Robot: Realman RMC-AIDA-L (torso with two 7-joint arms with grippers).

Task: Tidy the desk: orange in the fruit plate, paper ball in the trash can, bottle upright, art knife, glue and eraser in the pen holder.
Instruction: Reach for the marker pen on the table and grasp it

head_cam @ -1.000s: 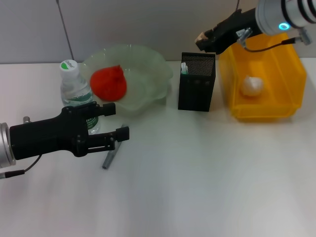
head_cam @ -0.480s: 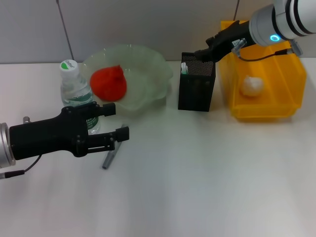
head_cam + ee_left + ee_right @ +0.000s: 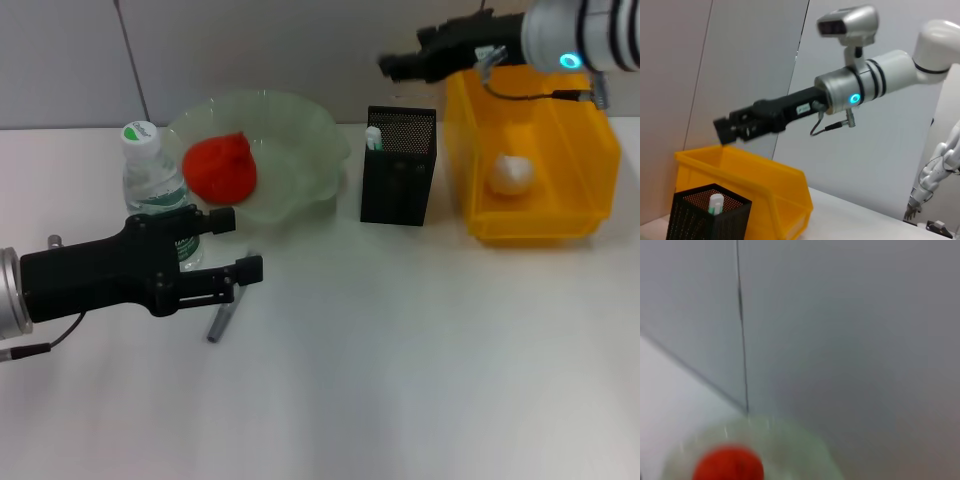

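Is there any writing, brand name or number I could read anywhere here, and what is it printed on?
No text can be read.
Bottle: its label shows print, too blurred to read.
Right arm: a small pale sticker behind the end effector, too small to read.
Orange bin, pen holder, fruit plate: no writing visible.

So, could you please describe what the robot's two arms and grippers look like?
The left gripper is matte black on a black forearm with a silver collar. The right gripper is black too, on a white arm with black rings, a glowing cyan ring light and a thin looping cable.
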